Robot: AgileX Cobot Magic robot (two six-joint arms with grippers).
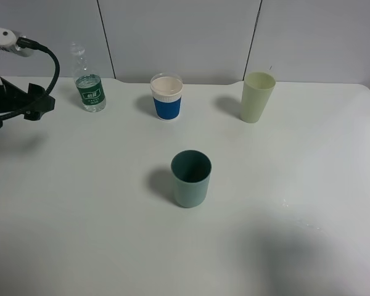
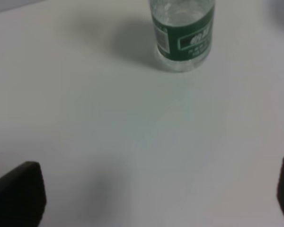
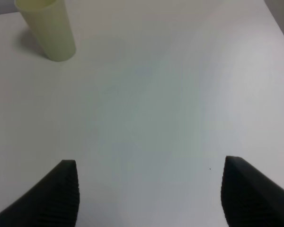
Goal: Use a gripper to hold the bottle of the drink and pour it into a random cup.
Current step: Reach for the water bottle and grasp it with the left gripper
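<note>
The bottle of the drink (image 1: 89,86), clear with a dark green label, stands upright at the back left of the white table (image 1: 98,203). It also shows in the left wrist view (image 2: 182,35). My left gripper (image 1: 44,100) is a short way to the left of the bottle, apart from it. In the left wrist view the left gripper (image 2: 151,198) is open and empty, with the bottle ahead of it. The cup (image 1: 167,98), white with a blue band, stands upright right of the bottle. My right gripper (image 3: 149,198) is open and empty over bare table; it is out of the high view.
A tall pale green cup (image 1: 258,97) stands at the back right and shows in the right wrist view (image 3: 46,28). A dark teal cup (image 1: 190,179) stands in the middle of the table. A grey panel wall (image 1: 185,37) runs behind the table.
</note>
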